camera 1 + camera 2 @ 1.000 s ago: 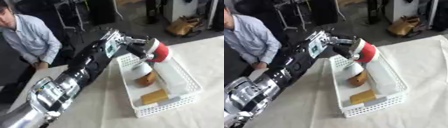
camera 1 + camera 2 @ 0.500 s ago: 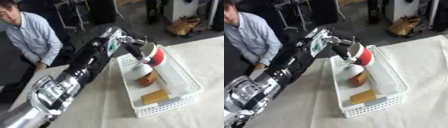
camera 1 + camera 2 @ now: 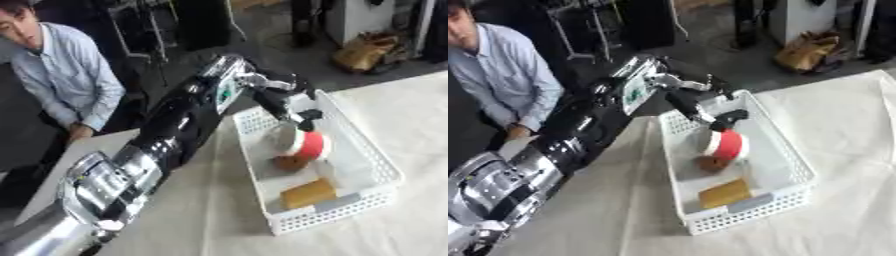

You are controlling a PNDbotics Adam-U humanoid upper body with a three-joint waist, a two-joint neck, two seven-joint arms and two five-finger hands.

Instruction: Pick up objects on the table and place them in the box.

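Since the earlier pictures we see the red-and-white cylindrical container [image 3: 301, 142] settle lower in the white perforated plastic basket [image 3: 367, 155], so this item looks close to delivered.

In the left eye view, the left hand [image 3: 278, 102] sits in the upper middle of the frame, its arm running up from the lower left corner. Its fingers [image 3: 308, 114] reach down to the container's top; they have parted. The container lies tilted in the basket's middle, against a brown rounded object [image 3: 288, 162]. A tan rectangular block [image 3: 308, 193] lies nearer the basket's lower end.

In the right eye view, the same hand shows at upper centre, dark fingertips just over the container [image 3: 726, 144]. The basket stands on the cloth-covered table [image 3: 842, 130] right of centre. We judge withdrawal comes next. The right hand shows in neither view.
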